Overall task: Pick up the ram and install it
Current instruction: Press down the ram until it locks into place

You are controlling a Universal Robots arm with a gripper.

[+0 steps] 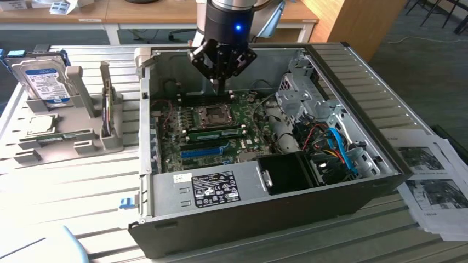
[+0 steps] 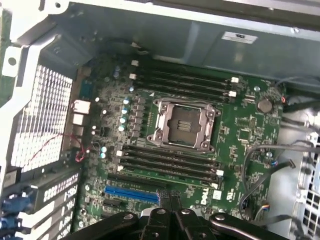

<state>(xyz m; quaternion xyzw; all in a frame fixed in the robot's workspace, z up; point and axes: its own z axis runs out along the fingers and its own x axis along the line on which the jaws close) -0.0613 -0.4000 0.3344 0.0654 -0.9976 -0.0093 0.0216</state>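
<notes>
The robot's hand (image 1: 221, 68) hovers inside the open computer case (image 1: 380, 131), fingers pinched together, apparently empty. A green ram (image 1: 217, 133) sits slotted on the motherboard (image 2: 240, 130); installation looks largely finished.

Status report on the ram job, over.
Gripper over motherboard, fingers together, nothing seen held. Green ram looks seated beside CPU socket. No obstruction seen.

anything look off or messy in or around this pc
Nothing looks spilled or broken. Two oddities: the CPU socket sits bare with no cooler on it, and the printed sheets at the exterior view's right lie fanned out unevenly beside the case.
</notes>
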